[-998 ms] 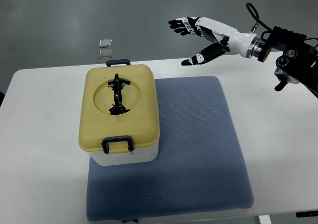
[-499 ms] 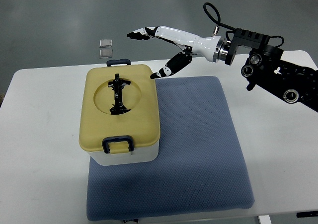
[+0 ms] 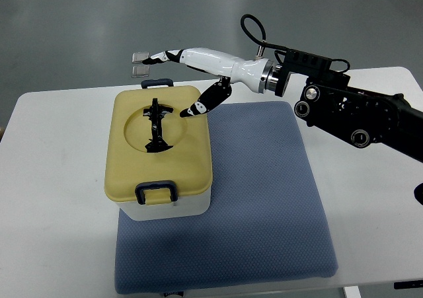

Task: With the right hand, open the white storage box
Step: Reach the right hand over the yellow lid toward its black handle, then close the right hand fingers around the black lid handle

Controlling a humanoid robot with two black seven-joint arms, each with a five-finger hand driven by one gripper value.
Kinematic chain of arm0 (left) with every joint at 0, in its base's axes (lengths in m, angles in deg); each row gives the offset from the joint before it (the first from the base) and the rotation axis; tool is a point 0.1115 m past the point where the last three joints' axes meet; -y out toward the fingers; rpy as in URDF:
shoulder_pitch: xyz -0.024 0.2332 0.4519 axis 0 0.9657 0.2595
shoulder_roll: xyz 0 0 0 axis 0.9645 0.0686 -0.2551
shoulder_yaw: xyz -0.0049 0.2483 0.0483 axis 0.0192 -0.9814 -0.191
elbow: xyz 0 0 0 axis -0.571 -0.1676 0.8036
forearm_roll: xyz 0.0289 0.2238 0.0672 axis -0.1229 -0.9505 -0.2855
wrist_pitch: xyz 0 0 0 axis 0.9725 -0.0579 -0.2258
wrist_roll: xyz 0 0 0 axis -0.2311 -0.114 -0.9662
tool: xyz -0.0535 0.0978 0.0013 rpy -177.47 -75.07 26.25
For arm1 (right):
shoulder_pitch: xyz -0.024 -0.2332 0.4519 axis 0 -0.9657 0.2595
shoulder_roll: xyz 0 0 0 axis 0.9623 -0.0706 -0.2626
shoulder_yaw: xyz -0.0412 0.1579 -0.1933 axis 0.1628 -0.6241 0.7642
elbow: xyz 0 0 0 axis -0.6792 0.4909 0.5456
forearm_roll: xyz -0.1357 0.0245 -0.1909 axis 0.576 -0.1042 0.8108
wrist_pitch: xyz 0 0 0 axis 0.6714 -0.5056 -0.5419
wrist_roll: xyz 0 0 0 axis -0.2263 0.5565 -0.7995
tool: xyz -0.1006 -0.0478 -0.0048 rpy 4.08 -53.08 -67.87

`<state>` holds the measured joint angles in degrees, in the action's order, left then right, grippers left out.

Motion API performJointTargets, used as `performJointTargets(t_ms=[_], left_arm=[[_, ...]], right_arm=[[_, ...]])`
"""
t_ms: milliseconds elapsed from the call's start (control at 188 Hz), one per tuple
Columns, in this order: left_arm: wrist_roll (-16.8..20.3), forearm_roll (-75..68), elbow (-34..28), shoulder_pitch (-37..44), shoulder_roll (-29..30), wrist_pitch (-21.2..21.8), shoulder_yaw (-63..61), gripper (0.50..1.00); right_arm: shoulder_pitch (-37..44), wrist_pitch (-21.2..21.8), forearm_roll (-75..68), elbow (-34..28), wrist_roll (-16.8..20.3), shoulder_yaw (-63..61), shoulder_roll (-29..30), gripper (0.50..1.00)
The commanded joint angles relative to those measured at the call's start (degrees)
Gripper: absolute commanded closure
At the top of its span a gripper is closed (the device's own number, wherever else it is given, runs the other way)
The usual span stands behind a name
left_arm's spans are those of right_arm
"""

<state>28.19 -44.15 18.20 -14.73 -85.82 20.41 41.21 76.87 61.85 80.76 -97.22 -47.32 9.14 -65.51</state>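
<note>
The right hand point(image 3: 192, 80) hung spread and empty, holding nothing, above the far right corner of the white storage box point(image 3: 158, 154). Its long fingers point(image 3: 162, 57) pointed out past the box's far edge, while the thumb point(image 3: 197, 107) dipped toward the lid's right margin. Whether the thumb tip touched the yellow lid point(image 3: 158, 146) could not be told from this steep view.

The box sat below and ahead of the hand, on the left part of the blue mat point(image 3: 264, 199), which lay on the white surface point(image 3: 53, 199). The lid was seated, and a dark latch showed at each end: the far latch point(image 3: 157, 83) just under the fingers, the near latch point(image 3: 156, 191) well beyond them on the opposite side. A black folding handle point(image 3: 156, 125) lay in the lid's round recess, just beside the thumb.

The risks seemed plain. If both latches were closed, pulling on the lid or handle would probably lift or tip the whole box rather than open it. The box also stood close to the mat's left edge, so a sideways push from the thumb might slide it off the mat. Fingers reaching past the far latch could miss it and hook nothing. Two small grey squares point(image 3: 141, 63) lay beyond the fingertips, clear of the work.
</note>
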Motion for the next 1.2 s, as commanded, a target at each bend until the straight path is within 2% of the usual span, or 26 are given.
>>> performJointTargets(t_ms=[0, 589, 1046, 1194], left_arm=[[-0.01, 0.00, 0.01, 0.03, 0.00, 0.00, 0.00, 0.500], [-0.01, 0.00, 0.01, -0.06, 0.00, 0.00, 0.00, 0.500], [-0.01, 0.00, 0.01, -0.06, 0.00, 0.00, 0.00, 0.500], [-0.01, 0.00, 0.01, -0.06, 0.00, 0.00, 0.00, 0.500]], right_arm=[[-0.01, -0.60, 0.20, 0.23, 0.00, 0.34, 0.68, 0.579], [-0.01, -8.33, 1.25, 2.69, 0.00, 3.06, 7.01, 0.583], [-0.18, -10.18, 1.25, 3.93, 0.00, 3.06, 8.94, 0.599], [-0.27, -10.35, 1.34, 4.28, 0.00, 3.33, 8.94, 0.636]])
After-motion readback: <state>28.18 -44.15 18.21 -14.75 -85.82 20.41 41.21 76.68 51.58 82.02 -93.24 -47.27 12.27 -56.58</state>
